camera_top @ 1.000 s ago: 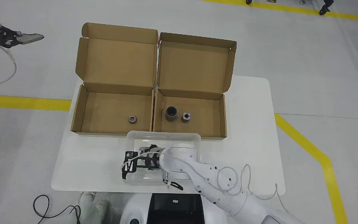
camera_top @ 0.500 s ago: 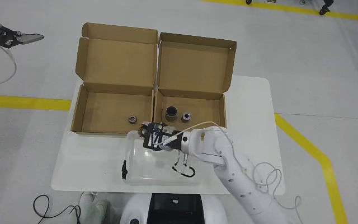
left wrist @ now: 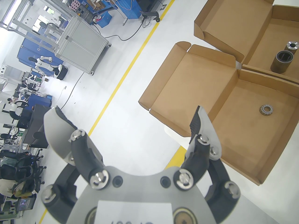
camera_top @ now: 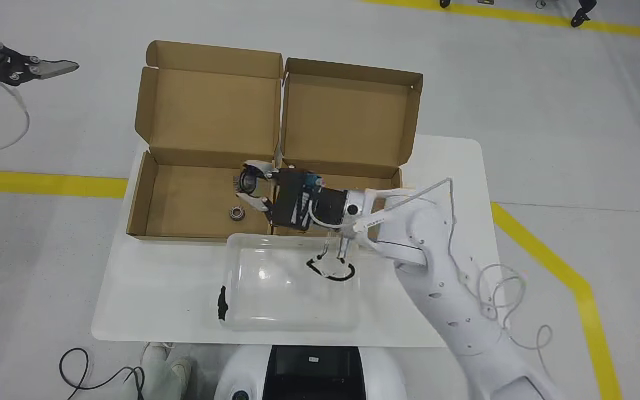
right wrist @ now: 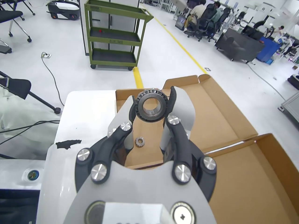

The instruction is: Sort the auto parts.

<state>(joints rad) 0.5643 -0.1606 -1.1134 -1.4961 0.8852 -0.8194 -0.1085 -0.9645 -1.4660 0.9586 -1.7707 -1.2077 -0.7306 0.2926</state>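
When I look from the top, my right gripper (camera_top: 248, 185) squeezes a big bearing (camera_top: 243, 181) over the brown box (camera_top: 180, 205) at the middle left of the frame, near a small bearing (camera_top: 237, 211) lying inside it. From my left wrist, my left gripper (left wrist: 128, 122) is spread wide with nothing in it, and that box is farther off. From my right wrist, my fingers (right wrist: 184, 110) pinch the big bearing (right wrist: 151, 104) tight, above the small bearing (right wrist: 139, 141).

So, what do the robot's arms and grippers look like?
The right arm is white, with a thin white cable looping alongside. The left gripper and right gripper match: silver base plate, black linkages with silver screws, white fingers with black ribbed pads.
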